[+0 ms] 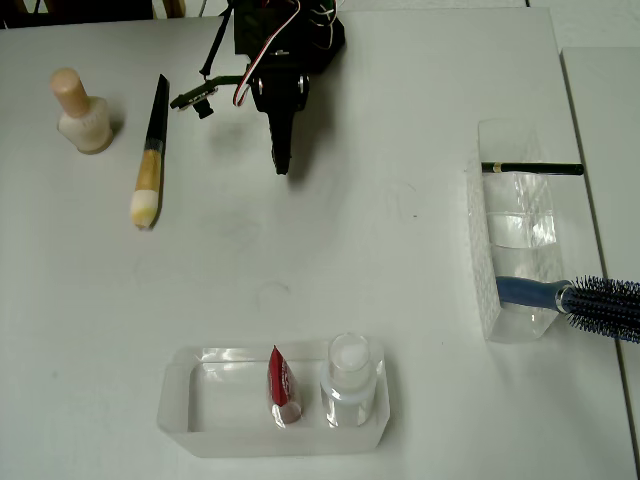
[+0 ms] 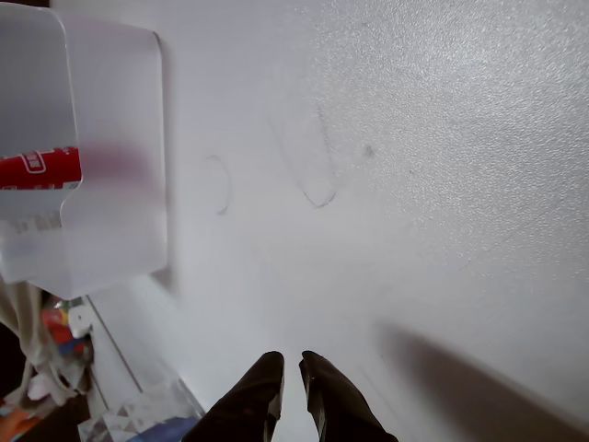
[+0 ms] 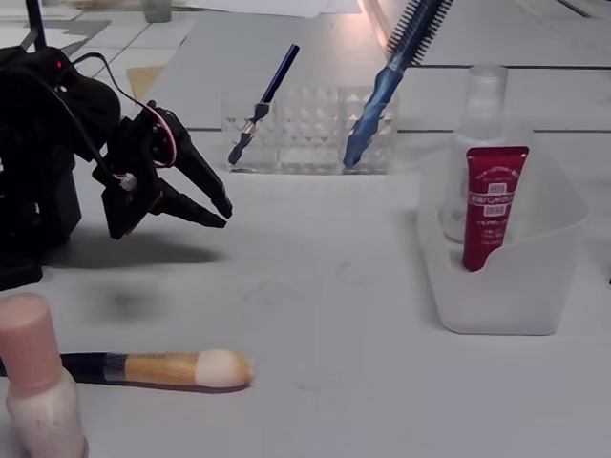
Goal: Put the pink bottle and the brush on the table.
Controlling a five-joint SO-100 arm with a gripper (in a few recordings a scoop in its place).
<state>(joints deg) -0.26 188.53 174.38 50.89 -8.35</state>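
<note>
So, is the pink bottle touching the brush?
Apart. The overhead view shows bare table between the pink bottle and the brush.

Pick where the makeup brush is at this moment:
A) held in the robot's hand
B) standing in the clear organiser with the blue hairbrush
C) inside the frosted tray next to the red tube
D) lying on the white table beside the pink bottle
D: the brush lies flat on the table just right of the upright pink bottle in the overhead view, while the hand hangs apart from it, holding nothing.
</note>
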